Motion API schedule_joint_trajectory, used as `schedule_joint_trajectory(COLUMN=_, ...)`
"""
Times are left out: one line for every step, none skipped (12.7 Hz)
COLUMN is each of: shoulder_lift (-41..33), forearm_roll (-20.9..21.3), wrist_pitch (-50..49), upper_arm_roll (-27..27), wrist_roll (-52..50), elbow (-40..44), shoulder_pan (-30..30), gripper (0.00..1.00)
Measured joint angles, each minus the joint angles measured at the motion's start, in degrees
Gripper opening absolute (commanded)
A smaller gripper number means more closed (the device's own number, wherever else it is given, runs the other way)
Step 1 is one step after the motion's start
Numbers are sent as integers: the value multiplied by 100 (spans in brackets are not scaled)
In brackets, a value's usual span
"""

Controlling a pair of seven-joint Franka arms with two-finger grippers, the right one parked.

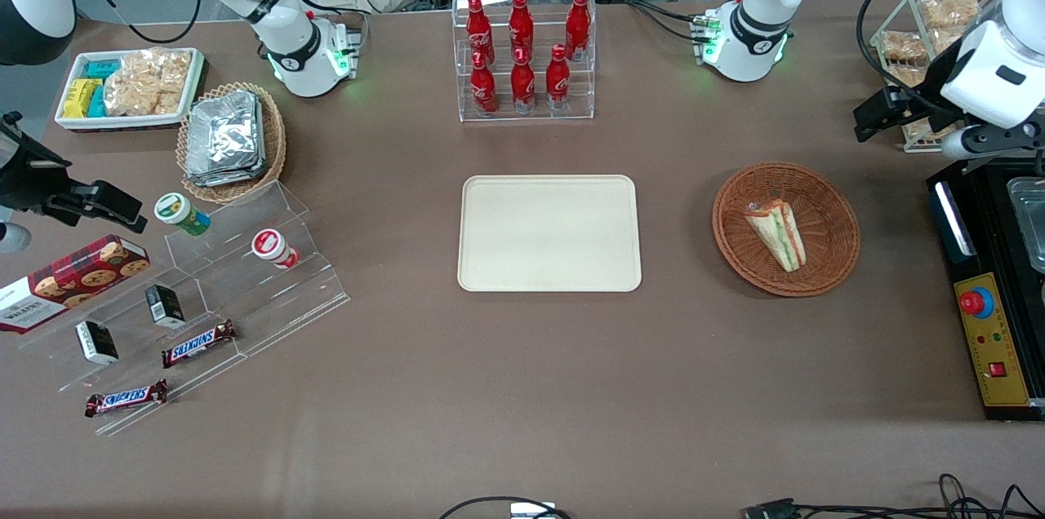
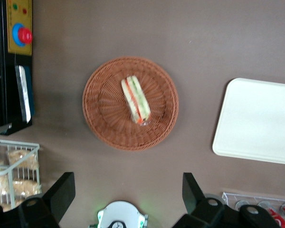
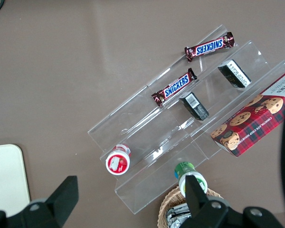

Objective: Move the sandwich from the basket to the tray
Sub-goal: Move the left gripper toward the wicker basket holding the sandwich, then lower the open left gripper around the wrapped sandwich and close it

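Front view: brown table (image 1: 522,388), both arms mounted at its far-from-camera edge.
Sandwich (image 1: 777,234): lying on its side inside the basket (image 1: 833,258), roughly at the middle, touching the weave.
Basket: on the table, toward the working arm's end, near the black control box (image 1: 988,315).
Tray (image 1: 549,232): bare, mid-table, well apart from the basket (red bottles (image 1: 522,50) in a clear rack nearby).
Gripper (image 2: 128,190): high above the basket, fingers (image 2: 61,192) spread wide, holding nothing.
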Motion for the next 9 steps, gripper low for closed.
schedule_joint_trajectory(shoulder_lift=10, forearm_roll=0, wrist_pitch=-63, upper_arm_roll=15, wrist_roll=0, elbow=-11, shoulder_pan=27, gripper=100)
schedule_joint_trajectory(shoulder_lift=5, forearm_roll=1, wrist_pitch=-86, upper_arm_roll=36, wrist_roll=0, elbow=-76, shoulder_pan=36, gripper=100)
schedule_joint_trajectory(shoulder_lift=-20, forearm_roll=7, wrist_pitch=-53, upper_arm_roll=78, wrist_roll=-18, elbow=-223, shoulder_pan=39, gripper=100)
schedule_joint_trajectory(shoulder_lift=-73, forearm_roll=8, wrist_pitch=105, upper_arm_roll=163, wrist_roll=-29, elbow=-494, shoulder_pan=65, gripper=100)
schedule_joint_trajectory(shoulder_lift=-148, forearm_roll=8, wrist_pitch=423, upper_arm_roll=248, wrist_roll=-30, elbow=-903, shoulder_pan=137, gripper=100)
schedule_joint_trajectory(shoulder_lift=-217, forearm_roll=-4, wrist_pitch=809, upper_arm_roll=299, wrist_roll=-39, elbow=-1382, shoulder_pan=248, gripper=100)
schedule_joint_trajectory(shoulder_lift=-268, forearm_roll=-61, wrist_pitch=1207, upper_arm_roll=332, wrist_roll=-136, elbow=-1869, shoulder_pan=340, gripper=100)
schedule_joint_trajectory(shoulder_lift=-289, forearm_roll=-130, wrist_pitch=1604, upper_arm_roll=338, wrist_roll=-378, elbow=-2307, shoulder_pan=377, gripper=100)
schedule_joint_trajectory(shoulder_lift=-297, forearm_roll=-171, wrist_pitch=2004, upper_arm_roll=318, wrist_roll=-646, elbow=-2691, shoulder_pan=363, gripper=100)
